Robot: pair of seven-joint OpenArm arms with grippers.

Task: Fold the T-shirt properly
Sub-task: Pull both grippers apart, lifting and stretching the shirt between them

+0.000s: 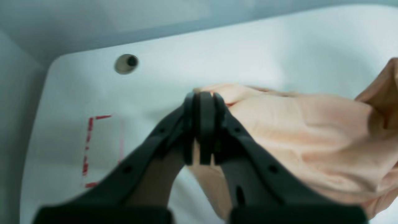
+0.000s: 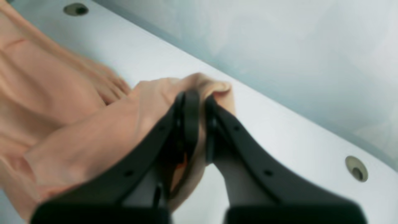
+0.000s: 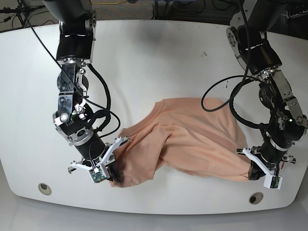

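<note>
1. Base view: I see the T-shirt (image 3: 192,137), peach and wrinkled, lying across the near half of the white table (image 3: 154,53), stretched between my two arms with a raised ridge of cloth running through its middle.
2. Base view: my right gripper (image 3: 113,175) sits at the shirt's corner on that view's left, near the table's front edge; my left gripper (image 3: 255,169) sits at the opposite corner on that view's right.
3. Right wrist view: the right gripper (image 2: 199,102) is clamped on a bunched fold of the T-shirt (image 2: 62,102); cloth pokes out above the fingertips and hangs between the fingers (image 2: 189,118). The rest of the shirt trails off to the left of the frame.
4. Left wrist view: the left gripper (image 1: 203,102) is pinched tight on an edge of the T-shirt (image 1: 311,130); a strip of cloth shows between the fingers (image 1: 205,124), and the shirt spreads away to the right.
5. Left wrist view: a red dashed marking (image 1: 90,146) is on the table (image 1: 217,56) left of the gripper, apart from the cloth.
6. Round holes (image 3: 44,187) are set in the table near its front edge; one (image 1: 126,63) shows beyond the left gripper, another (image 2: 356,169) to the right of the right gripper.
</note>
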